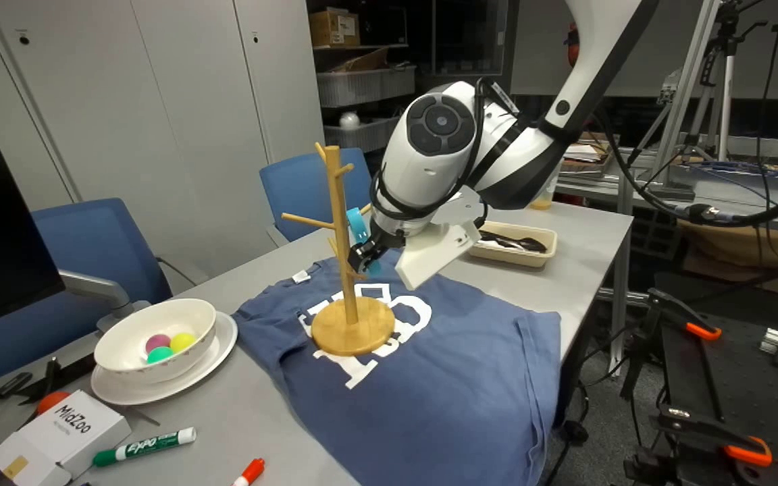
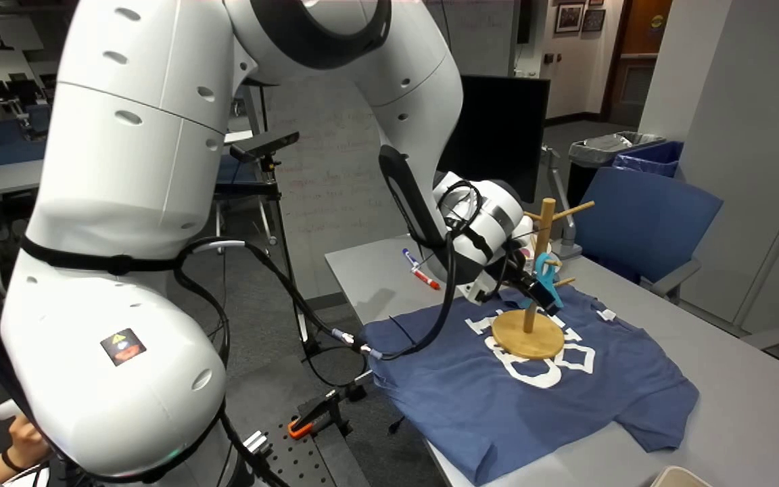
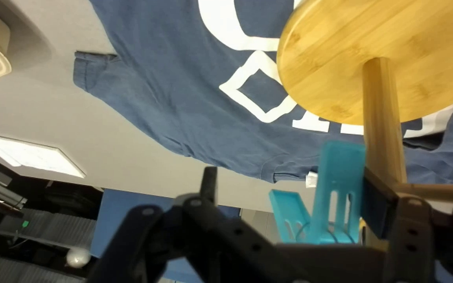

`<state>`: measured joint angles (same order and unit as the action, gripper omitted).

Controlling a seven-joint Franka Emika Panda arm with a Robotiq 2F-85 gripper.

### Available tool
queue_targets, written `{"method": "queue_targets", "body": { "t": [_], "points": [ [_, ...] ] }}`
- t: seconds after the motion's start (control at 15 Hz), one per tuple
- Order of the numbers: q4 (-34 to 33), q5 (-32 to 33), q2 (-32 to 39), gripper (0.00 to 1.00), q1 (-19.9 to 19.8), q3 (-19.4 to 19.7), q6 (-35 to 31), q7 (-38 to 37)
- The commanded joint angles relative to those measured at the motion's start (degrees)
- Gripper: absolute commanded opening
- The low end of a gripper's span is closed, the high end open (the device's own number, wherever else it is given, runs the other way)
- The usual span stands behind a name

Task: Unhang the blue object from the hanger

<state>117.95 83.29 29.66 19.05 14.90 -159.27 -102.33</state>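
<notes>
At wooden hanger (image 1: pixel 342 236): blue object (image 3: pixel 340 173), light cyan, flat panels, narrow slots; end effector (image 3: pixel 289 175) spread wide, just beside it.

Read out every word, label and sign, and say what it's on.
"MidZoo": white box; smaller line below too small.
"EXPO": green marker.
Navy T-shirt: white lettering partly hidden by the hanger, unreadable.
Yellow triangle sign: sticker on robot arm.
Whiteboard: writing too faint.
Cabinet, cardboard box: labels too small.
</notes>
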Motion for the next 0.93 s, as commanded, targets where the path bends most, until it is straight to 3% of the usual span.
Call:
{"method": "queue_targets", "body": {
  "t": [0.0, 0.47, 0.53, 0.87],
  "points": [
    [-1.4, 2.8, 0.9, 0.55, 0.8, 0.9, 1.2, -3.2],
    [-1.1, 2.9, 0.7, 0.02, 0.7, 0.9, 1.6, -3.4],
    [-1.0, 3.0, 0.5, 0.06, 0.7, 0.9, 1.6, -3.5],
    [0.4, 4.0, -1.2, 0.06, 1.1, 0.9, 1.6, -4.1]
  ]
}}
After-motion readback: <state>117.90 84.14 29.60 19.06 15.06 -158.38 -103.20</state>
